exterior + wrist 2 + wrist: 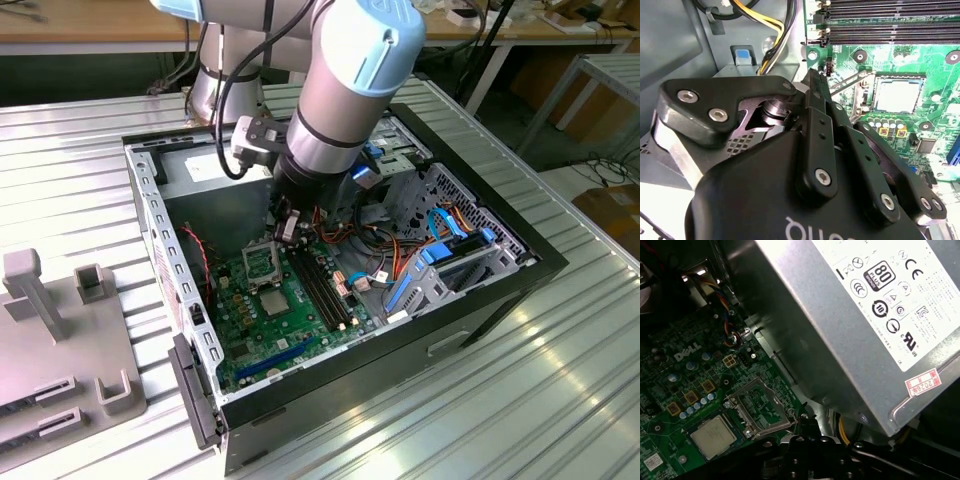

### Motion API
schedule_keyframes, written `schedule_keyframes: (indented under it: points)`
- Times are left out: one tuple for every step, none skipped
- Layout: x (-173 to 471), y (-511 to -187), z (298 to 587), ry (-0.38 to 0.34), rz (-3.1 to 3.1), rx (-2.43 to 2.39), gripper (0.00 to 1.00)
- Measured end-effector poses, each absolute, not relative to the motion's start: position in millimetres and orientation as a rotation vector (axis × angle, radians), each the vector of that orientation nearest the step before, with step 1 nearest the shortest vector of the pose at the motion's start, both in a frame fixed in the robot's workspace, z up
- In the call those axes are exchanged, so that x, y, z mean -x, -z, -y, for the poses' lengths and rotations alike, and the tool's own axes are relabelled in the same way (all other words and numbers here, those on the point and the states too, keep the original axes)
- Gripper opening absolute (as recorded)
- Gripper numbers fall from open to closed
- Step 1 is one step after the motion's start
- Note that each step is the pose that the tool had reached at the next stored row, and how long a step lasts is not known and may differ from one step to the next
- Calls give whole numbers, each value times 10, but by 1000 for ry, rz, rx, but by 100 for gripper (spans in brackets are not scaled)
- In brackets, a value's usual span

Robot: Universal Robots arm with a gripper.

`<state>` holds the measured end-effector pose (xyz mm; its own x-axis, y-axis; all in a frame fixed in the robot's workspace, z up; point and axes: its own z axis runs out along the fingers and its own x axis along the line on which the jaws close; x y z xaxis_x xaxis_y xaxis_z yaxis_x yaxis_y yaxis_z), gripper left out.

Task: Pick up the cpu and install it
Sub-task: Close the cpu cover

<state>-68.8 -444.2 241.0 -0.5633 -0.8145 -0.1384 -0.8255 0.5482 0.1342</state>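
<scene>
Pressed together, jaws point down beside the open socket; cpu sits seated on the motherboard.

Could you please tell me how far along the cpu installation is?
The placing looks done: the cpu lies flat in the socket on the green board, beside the open metal frame. In hand: the gripper hangs by that socket, apart from the cpu. Left: closing the metal frame over the cpu.

cpu: plain silvery-grey top
circuit board: green, speckled with small parts
gripper: black
robot arm: silver with pale blue caps
computer case: black outside, grey metal inside
power supply: grey
</scene>
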Motion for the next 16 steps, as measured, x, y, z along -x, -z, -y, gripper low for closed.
schedule_keyframes:
  points:
    - [688, -2412, 4445, -285, -2710, 1439, 11]
    - [688, -2414, 4450, -287, -2709, 1440, 11]
    - [688, -2417, 4454, -289, -2707, 1441, 11]
    - [688, -2418, 4460, -290, -2706, 1442, 11]
    - [688, -2420, 4465, -292, -2705, 1444, 11]
    - [688, -2425, 4470, -295, -2702, 1446, 11]
    - [688, -2433, 4475, -302, -2698, 1448, 11]
    - [688, -2436, 4477, -306, -2695, 1449, 11]
    - [688, -2437, 4478, -309, -2693, 1451, 11]
    - [688, -2440, 4481, -312, -2690, 1454, 11]
    - [688, -2442, 4482, -315, -2688, 1455, 11]
    - [688, -2444, 4487, -319, -2685, 1458, 11]
    - [688, -2446, 4489, -321, -2683, 1459, 11]
    - [688, -2448, 4494, -323, -2681, 1461, 11]
    - [688, -2450, 4499, -325, -2679, 1463, 11]
    - [688, -2451, 4504, -327, -2678, 1464, 11]
